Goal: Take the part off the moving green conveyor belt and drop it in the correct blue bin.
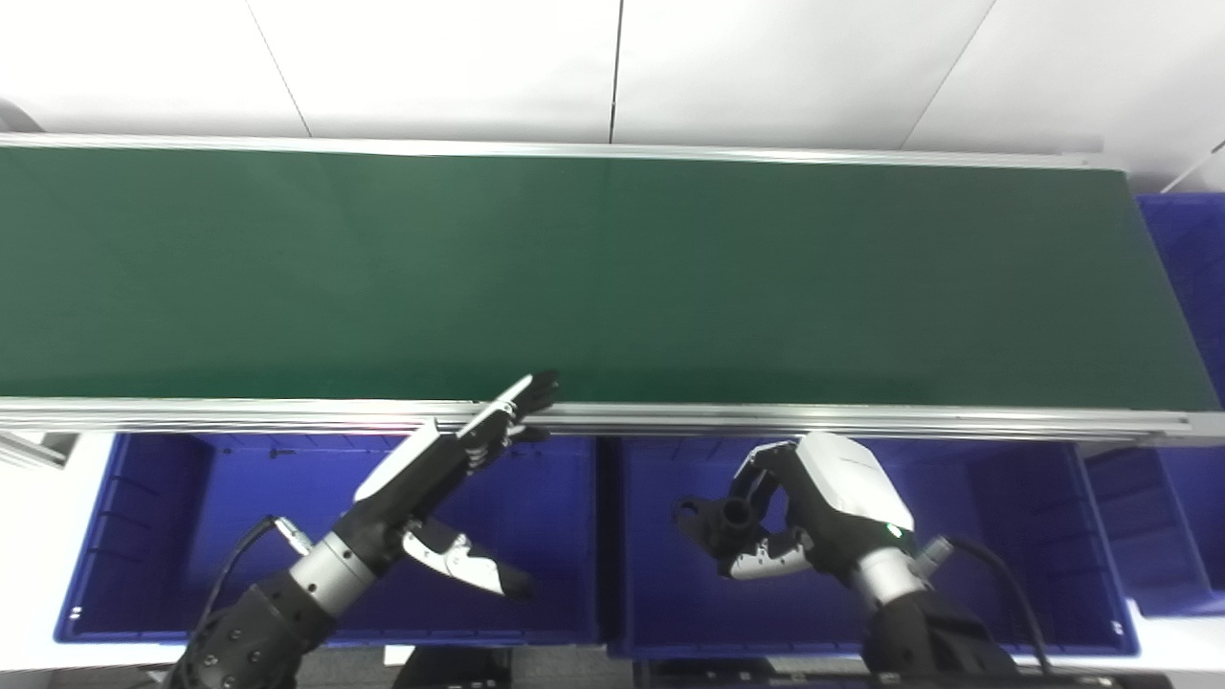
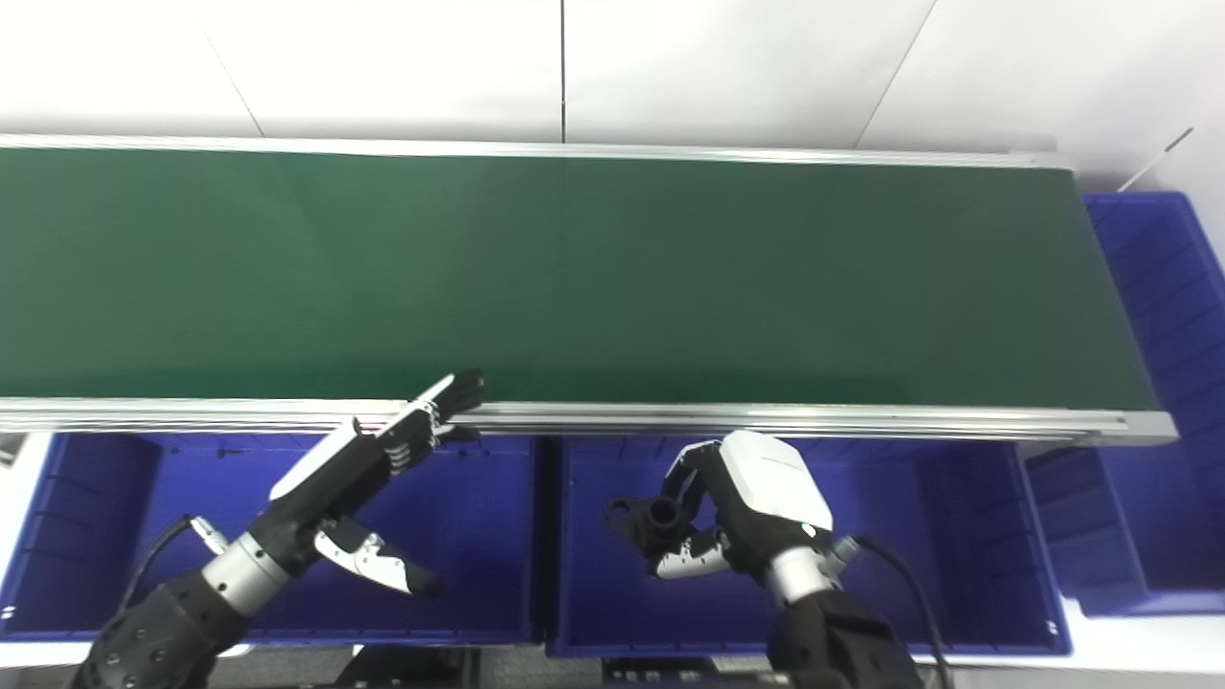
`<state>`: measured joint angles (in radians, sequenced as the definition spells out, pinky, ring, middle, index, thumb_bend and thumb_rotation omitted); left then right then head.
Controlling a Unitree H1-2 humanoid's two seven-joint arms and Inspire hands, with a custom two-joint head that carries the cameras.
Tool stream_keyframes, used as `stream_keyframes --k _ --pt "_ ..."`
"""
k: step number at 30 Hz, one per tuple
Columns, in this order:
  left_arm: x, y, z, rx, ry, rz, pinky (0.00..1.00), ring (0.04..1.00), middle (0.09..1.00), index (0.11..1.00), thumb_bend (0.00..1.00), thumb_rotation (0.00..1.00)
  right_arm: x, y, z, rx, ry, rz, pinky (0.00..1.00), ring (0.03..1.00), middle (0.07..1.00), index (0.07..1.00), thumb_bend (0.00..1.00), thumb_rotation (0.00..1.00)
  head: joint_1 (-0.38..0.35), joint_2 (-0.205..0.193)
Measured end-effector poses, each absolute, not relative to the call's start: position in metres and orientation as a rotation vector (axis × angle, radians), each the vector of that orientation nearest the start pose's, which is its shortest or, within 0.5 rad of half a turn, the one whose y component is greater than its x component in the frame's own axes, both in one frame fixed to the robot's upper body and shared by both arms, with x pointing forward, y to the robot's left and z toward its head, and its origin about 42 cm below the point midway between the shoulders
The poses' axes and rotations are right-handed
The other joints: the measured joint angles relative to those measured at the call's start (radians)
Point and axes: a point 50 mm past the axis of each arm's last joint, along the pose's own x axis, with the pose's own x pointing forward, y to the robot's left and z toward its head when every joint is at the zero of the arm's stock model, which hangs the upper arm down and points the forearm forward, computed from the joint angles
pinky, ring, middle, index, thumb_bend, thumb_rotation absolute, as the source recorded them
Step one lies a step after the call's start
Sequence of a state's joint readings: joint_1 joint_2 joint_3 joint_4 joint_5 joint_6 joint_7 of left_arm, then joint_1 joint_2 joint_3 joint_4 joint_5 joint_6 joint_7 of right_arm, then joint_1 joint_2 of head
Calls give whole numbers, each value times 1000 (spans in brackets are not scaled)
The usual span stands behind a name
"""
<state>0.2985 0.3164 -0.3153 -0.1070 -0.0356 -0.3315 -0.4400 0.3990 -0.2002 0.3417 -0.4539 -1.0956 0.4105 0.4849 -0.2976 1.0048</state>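
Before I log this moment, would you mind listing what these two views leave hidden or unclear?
- Part: black, held in the right hand over the middle bin; the fingers cover part of it, so its full shape is unclear in both views.
- Belt: its left end is cut off by the edge in both views.
- Far-right bin: cropped by the frame edge.
- Left hand: open.

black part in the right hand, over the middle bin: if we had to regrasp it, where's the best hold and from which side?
Judging from here: the black part is flat-looking, with a raised round boss and a lug sticking out leftward, clear of the right hand. Pinch around the boss or across the lug, coming from the left, since the fingers wrap its right end. It hangs above the middle blue bin.
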Motion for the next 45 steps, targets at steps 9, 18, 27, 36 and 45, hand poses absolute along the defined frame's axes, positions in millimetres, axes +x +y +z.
stream_keyframes --k 9,18,27,36,45 --pt "156 214 69 173 -54 -753 877 976 1000 996 965 351 155 -197 86 -1255 664 644 269 351 492 826 589 313 5 0" --pt "155 215 69 174 -51 -751 878 975 1000 996 972 354 153 -195 97 -1369 742 711 996 954 922 879 680 648 18 2" --pt "152 216 69 173 -37 -755 882 980 1000 993 979 354 125 -189 122 -1166 558 467 918 872 851 837 659 453 26 0" --pt "150 219 70 180 -28 -759 876 978 1000 993 977 356 103 -186 134 -700 401 371 712 814 851 859 725 426 41 -11" --pt "142 223 67 183 -5 -753 879 975 1000 997 981 375 91 -180 127 -445 302 390 803 870 912 956 860 429 75 -37"
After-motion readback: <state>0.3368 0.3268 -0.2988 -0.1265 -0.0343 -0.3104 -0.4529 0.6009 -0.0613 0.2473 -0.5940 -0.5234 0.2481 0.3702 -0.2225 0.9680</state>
